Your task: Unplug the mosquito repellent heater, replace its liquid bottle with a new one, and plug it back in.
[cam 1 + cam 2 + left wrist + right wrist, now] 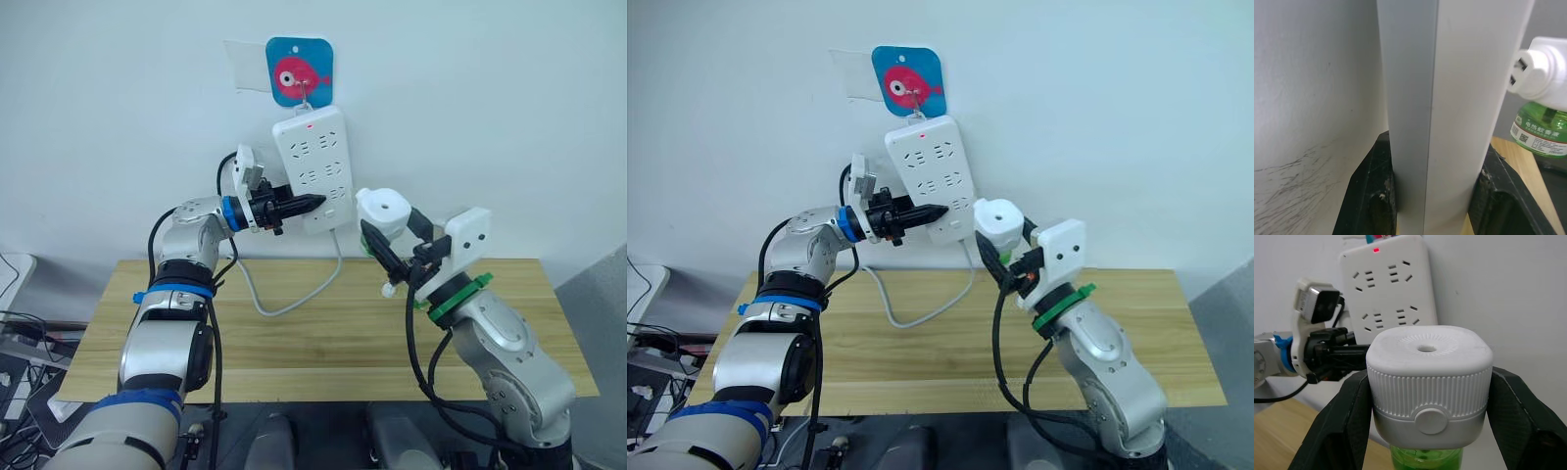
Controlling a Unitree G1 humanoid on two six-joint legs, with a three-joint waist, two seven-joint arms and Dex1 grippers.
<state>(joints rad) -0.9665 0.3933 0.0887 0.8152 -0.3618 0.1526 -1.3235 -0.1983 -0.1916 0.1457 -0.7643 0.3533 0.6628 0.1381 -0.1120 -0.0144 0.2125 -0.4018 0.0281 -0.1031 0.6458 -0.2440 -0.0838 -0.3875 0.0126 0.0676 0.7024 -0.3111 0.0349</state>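
The mosquito repellent heater (pixel 385 211) is a white rounded unit with a vent hole on top, and it is unplugged. It hangs in the air just right of the power strip's (pixel 313 166) lower end. My right gripper (pixel 397 240) is shut on its sides. A green liquid bottle (pixel 1540 129) is fixed under the heater, whose plug prongs (pixel 1518 73) point toward the strip. My left gripper (pixel 312 204) is shut on the power strip's lower left edge, one finger (pixel 1374 191) behind it and one in front.
The power strip hangs on the wall from a blue hook plate with a pink fish (pixel 299 70), its red light (pixel 1376 249) lit. Its white cable (pixel 284 304) loops down onto the wooden table (pixel 323 343) below both arms.
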